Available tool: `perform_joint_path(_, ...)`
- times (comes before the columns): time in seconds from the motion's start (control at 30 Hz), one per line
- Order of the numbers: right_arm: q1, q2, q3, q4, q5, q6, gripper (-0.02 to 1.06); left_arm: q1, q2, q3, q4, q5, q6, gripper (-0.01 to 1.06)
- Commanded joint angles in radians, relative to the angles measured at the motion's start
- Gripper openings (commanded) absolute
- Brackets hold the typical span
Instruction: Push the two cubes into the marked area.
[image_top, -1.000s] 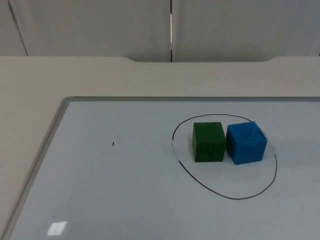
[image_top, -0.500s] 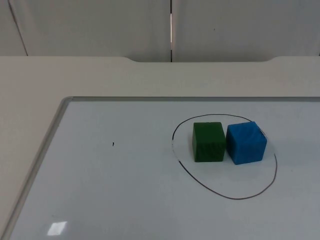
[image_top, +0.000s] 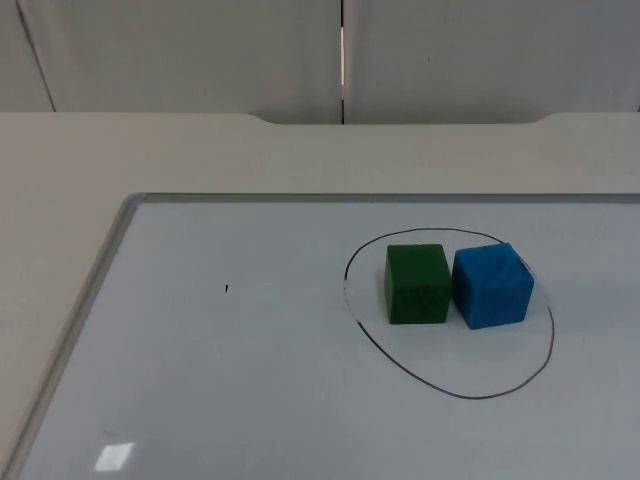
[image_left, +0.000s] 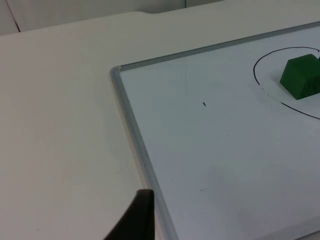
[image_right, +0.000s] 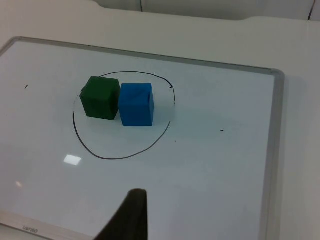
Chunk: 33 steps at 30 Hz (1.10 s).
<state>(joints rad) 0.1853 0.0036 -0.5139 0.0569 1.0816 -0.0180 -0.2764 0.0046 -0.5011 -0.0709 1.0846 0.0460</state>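
Note:
A green cube (image_top: 417, 284) and a blue cube (image_top: 492, 286) stand side by side, touching, inside the black hand-drawn oval (image_top: 440, 385) on the whiteboard. The blue one is at the oval's far right edge. In the right wrist view the green cube (image_right: 101, 97) and blue cube (image_right: 136, 104) sit well ahead of my right gripper (image_right: 131, 215), which hangs back above the board's near edge. My left gripper (image_left: 140, 220) waits over the board's left frame, far from the green cube (image_left: 301, 76).
The whiteboard's grey frame (image_top: 120, 225) runs along the left and far sides, with bare white table (image_top: 200, 150) beyond it up to the grey partition wall. A tiny black mark (image_top: 226, 289) lies on the board left of the oval.

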Motion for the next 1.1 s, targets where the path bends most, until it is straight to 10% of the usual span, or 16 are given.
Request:
perform_joint_path(0.0, -0.002, -0.004, 0.002, -0.001, -0.002, -0.001, 1.05, 0.001, -0.005, 0.006, 0.005, -0.008, -0.006, 1.05)
perform_joint_path(0.8, -0.011, -0.004, 0.002, 0.001, -0.004, 0.002, 1.05, 0.001, -0.005, 0.006, 0.005, -0.008, -0.006, 1.05)
perform_joint_path(1.07, -0.165, -0.004, 0.002, 0.001, -0.004, 0.002, 1.05, 0.001, -0.005, 0.006, 0.005, -0.008, -0.006, 1.05)
